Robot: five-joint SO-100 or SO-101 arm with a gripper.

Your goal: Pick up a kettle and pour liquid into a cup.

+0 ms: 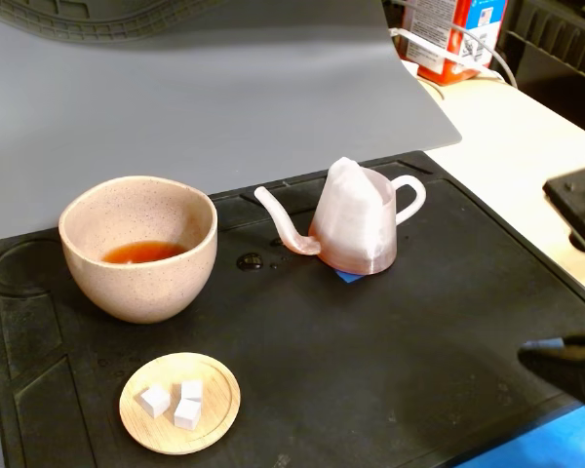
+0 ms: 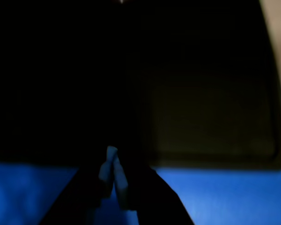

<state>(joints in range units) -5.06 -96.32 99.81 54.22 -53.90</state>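
Pinkish kettle (image 1: 356, 229) sits mid-mat w/ cup (image 1: 138, 247) near left edge; pincer (image 2: 113, 169) closed, empty; spout could spill if gripped crooked.

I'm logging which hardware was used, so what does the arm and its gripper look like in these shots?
Little shows. In the fixed view only black, matte, blocky parts of the arm poke in from the right edge, with a dark tapered piece lower down. In the wrist view the gripper is dark with pale whitish fingertips. No markings are visible.
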